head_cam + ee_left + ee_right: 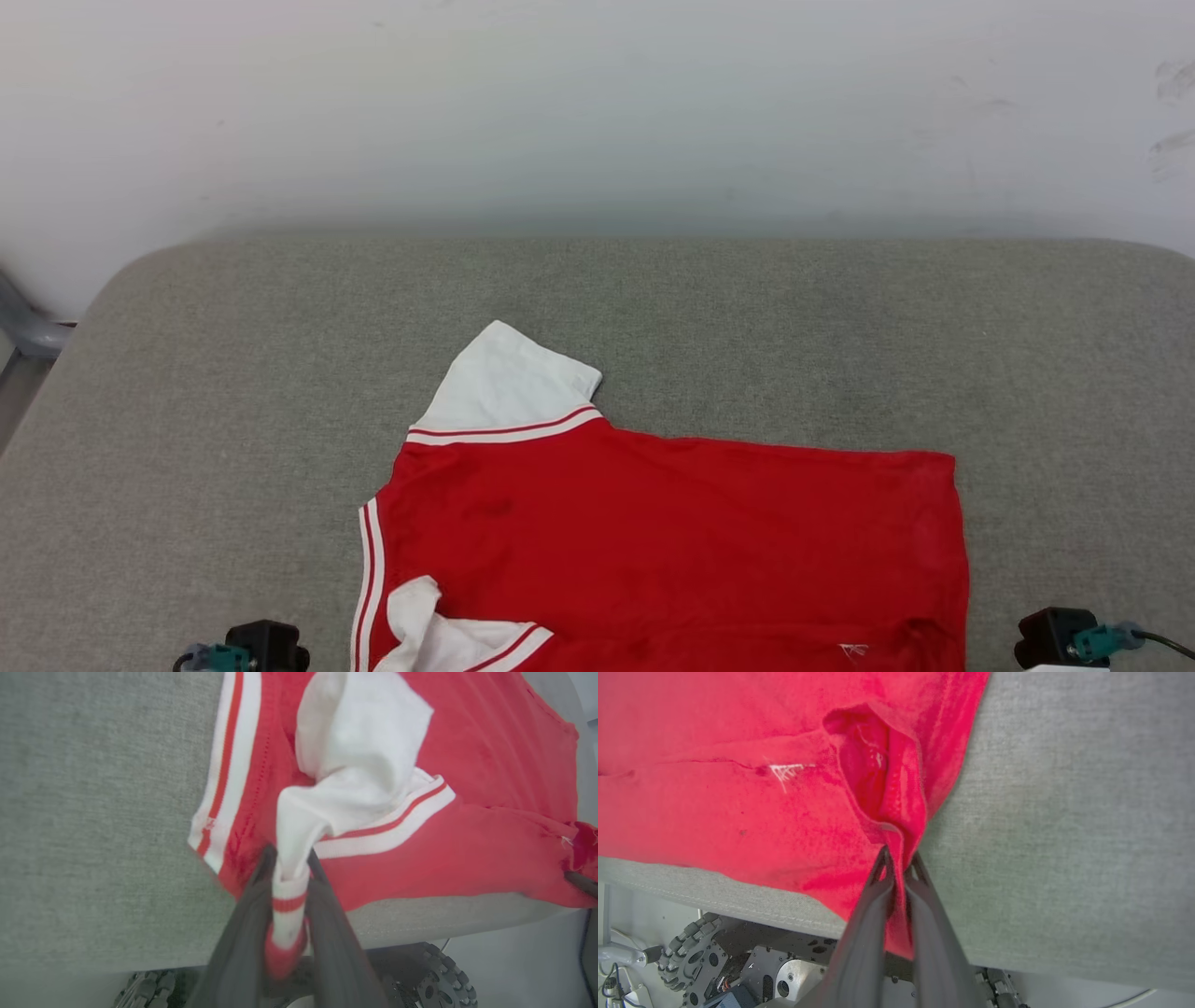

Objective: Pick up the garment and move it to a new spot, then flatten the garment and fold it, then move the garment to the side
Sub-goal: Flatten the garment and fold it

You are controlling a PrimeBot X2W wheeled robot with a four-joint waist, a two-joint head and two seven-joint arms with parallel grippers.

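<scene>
Gripping the garment (672, 541) at 2 points, the robot is pictured at the near edge of the grey padded table (747, 308). The red jersey is spread flat along that edge, and some of its fabric is carried just past it. The left gripper (289, 858) is seen nearly closed on the striped band at the base of 1 white sleeve, which is drawn up in a bunch over the red body. The right gripper (899, 858) is pinched tight on a puckered corner of the red hem at the same edge. The second sleeve (509, 383) is laid out toward the table's far edge.

Several risks can be judged from here. Only a narrow fold of the striped band is held on the left, so the soft fabric could be pulled free once the shirt's weight is taken. If 1 arm were raised ahead of the other, the body could be twisted and the bunched sleeve trapped in a fold. With so much cloth at the near edge, a slipped grip could let the garment be dragged off the table.
</scene>
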